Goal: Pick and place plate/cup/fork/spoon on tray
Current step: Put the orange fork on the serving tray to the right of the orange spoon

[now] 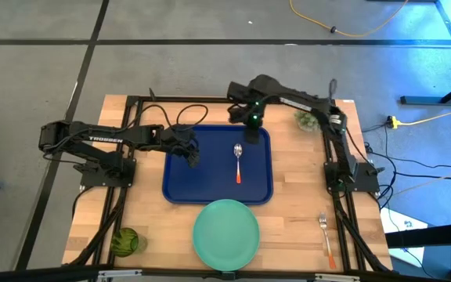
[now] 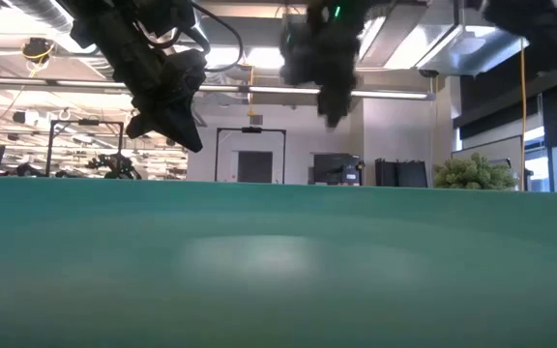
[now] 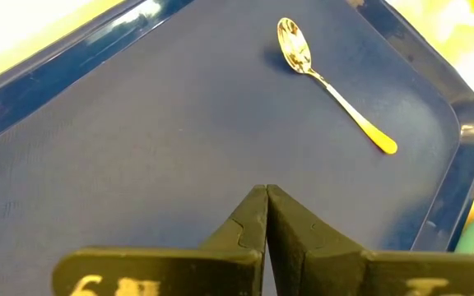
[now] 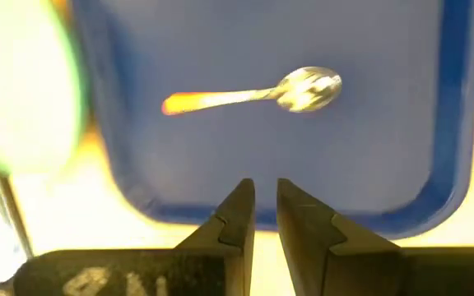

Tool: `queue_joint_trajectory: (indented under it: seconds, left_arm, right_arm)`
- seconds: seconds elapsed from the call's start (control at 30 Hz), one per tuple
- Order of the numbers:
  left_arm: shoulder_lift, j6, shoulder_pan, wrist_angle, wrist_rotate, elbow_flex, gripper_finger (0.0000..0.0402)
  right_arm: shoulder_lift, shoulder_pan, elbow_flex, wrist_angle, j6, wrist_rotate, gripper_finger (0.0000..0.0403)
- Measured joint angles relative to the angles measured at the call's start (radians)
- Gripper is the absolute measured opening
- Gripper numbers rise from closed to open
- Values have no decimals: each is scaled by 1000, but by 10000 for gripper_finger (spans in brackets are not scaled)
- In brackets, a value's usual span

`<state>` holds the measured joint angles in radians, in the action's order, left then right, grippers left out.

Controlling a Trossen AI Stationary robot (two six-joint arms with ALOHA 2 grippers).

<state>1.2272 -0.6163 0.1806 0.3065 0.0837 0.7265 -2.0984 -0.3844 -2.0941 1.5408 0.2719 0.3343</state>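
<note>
The dark blue tray [image 1: 185, 182] lies mid-table. The spoon [image 1: 239, 163] lies in its right half, bowl toward the far edge; it also shows in the left wrist view [image 3: 327, 82] and the right wrist view [image 4: 257, 94]. My left gripper [image 1: 193, 154] hangs shut and empty above the tray's left half [image 3: 138, 148]. My right gripper [image 1: 253, 117] hangs above the tray's far rim [image 4: 303, 215], its fingers a narrow gap apart and empty. The mint-green plate [image 1: 225, 233] lies at the near edge, the dark-green cup [image 1: 125, 241] at the near left, and the fork [image 1: 326, 235] at the near right.
A pale green fuzzy plant [image 1: 305, 119] stands at the far right, beside my right arm. In the low view the plate [image 2: 278, 271] fills the lower half, and both grippers [image 2: 177, 121] [image 2: 332, 101] hang above it. Bare wood lies left and right of the tray.
</note>
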Motion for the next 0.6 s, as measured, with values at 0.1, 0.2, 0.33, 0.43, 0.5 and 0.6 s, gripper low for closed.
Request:
queue_joint_trajectory:
  seconds: [0.1,0.2,0.33,0.43,0.5,0.6]
  left_arm:
    - [0,0,0,-1,0,0,0]
    - [0,1,0,-3,0,0,0]
    - [0,11,0,-4,0,0,0]
    - [0,25,0,-4,0,0,0]
    - [0,26,0,-4,0,0,0]
    - [0,27,0,-4,0,0,0]
  right_arm:
    - [90,35,45,35,-2,0,56]
    - [202,73,139,29,-9,4,56]
    - [365,124,314,30,-84,32,56]
    - [506,163,473,32,-131,113,56]
    - [595,202,583,32,-173,154,56]
    - [723,264,742,32,-250,199,56]
